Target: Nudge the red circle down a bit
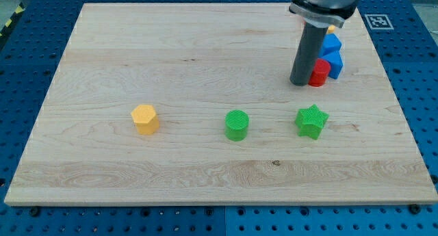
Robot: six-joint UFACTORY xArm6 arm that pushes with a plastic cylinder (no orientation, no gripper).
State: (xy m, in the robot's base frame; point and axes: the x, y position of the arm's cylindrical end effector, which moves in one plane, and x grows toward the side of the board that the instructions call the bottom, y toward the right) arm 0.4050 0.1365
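Note:
The red circle [319, 72] is a short red cylinder at the view's upper right of the wooden board [205, 51]. My tip [300, 83] stands right against the red circle's left side and partly covers it. Two blue blocks sit by the red circle, one at its right and one above that; their shape is unclear. A small bit of an orange or yellow block [330, 29] shows above the blue ones, mostly hidden by the arm.
A green star [312, 120] lies below the red circle. A green circle [237, 124] sits at the lower middle. A yellow hexagon-like block [145, 119] sits at the lower left. The board's right edge [393, 92] is near the blue blocks.

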